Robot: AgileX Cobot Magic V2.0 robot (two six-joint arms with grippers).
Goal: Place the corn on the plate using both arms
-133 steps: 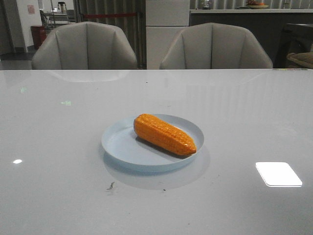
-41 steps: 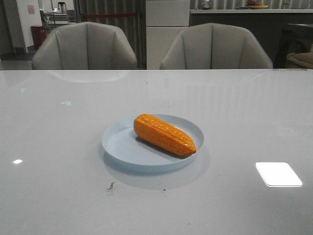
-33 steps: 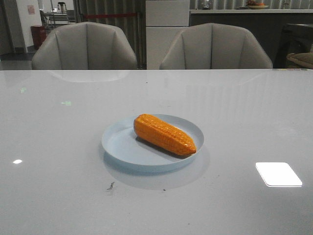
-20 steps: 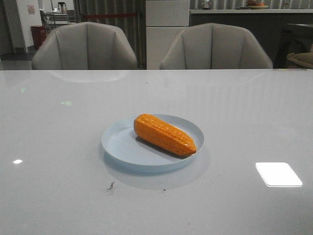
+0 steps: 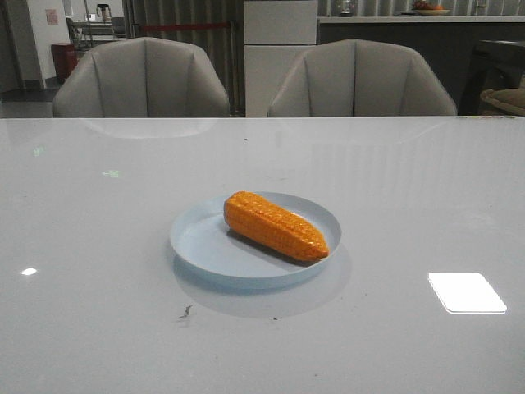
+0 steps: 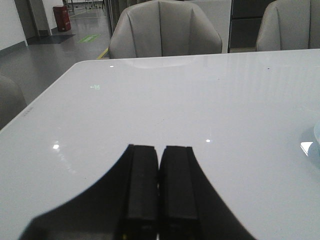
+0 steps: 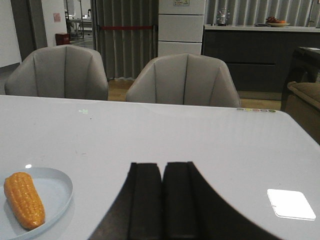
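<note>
The orange corn [image 5: 276, 226] lies on the pale blue plate [image 5: 201, 242] in the middle of the table, its tapered end toward the front right. Both show in the right wrist view too, corn [image 7: 23, 199] on plate [image 7: 55, 186]. The plate's rim [image 6: 316, 140] just shows in the left wrist view. My left gripper [image 6: 159, 150] is shut and empty, well to the left of the plate. My right gripper [image 7: 162, 167] is shut and empty, to the right of the plate. Neither arm shows in the front view.
Two grey chairs [image 5: 143, 78] [image 5: 361, 78] stand behind the far edge of the white glossy table [image 5: 98, 312]. A flat white square thing lies on the table at the front right. A small dark speck [image 5: 186, 312] lies in front of the plate.
</note>
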